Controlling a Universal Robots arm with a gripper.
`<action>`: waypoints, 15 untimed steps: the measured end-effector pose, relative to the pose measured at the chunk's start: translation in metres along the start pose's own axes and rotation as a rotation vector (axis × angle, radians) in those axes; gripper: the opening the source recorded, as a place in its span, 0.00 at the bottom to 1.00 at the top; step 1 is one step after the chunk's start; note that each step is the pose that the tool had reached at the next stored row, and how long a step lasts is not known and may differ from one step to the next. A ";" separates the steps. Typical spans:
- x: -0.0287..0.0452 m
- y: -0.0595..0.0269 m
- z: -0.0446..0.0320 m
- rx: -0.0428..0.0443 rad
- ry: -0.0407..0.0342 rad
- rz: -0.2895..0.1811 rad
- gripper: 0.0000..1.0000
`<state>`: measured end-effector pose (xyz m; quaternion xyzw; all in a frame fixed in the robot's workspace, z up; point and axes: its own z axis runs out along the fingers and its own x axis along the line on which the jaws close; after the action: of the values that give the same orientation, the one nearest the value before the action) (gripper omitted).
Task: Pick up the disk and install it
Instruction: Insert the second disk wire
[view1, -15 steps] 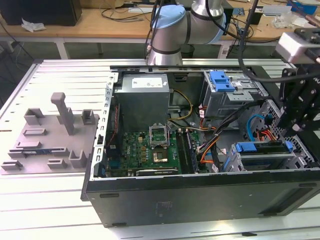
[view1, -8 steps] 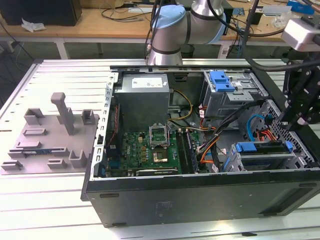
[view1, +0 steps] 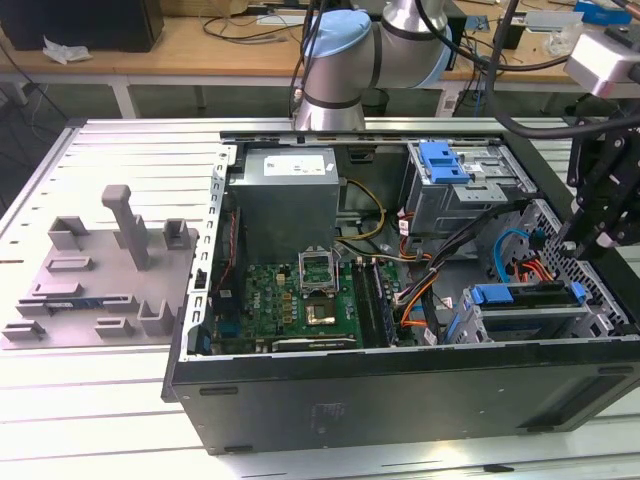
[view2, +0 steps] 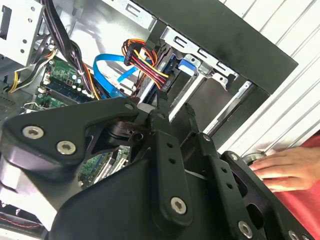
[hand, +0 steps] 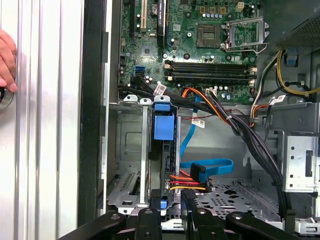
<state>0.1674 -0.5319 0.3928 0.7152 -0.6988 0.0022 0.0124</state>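
The disk (view1: 540, 292) stands on edge in the lower drive cage (view1: 520, 325) at the exterior view's right end of the open computer case, with blue rail ends showing at both ends. In the first wrist view the disk (hand: 171, 167) is a thin dark slab running down from a blue tab (hand: 164, 126). My gripper (view1: 582, 245) hangs just above the disk's right end, close to the perforated case wall. In the first wrist view the gripper (hand: 170, 220) straddles the line of the disk's near end. I cannot tell whether it touches the disk.
A blue data cable and an orange-red power plug (hand: 197, 175) lie loose beside the cage. The motherboard (view1: 310, 300), a grey metal box (view1: 288, 190) and an upper cage with a blue latch (view1: 445, 160) fill the case. A grey fixture (view1: 100, 270) lies left. A person's hand (view2: 280, 167) rests outside the case.
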 end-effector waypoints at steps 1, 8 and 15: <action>0.0000 0.0000 0.0000 0.0000 -0.0001 0.000 0.30; -0.0015 0.0000 -0.0007 -0.0004 0.0110 0.000 0.30; -0.0272 -0.0008 -0.0010 -0.0085 0.1487 0.002 0.30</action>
<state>0.1676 -0.5046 0.3932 0.7123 -0.6967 0.0523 0.0673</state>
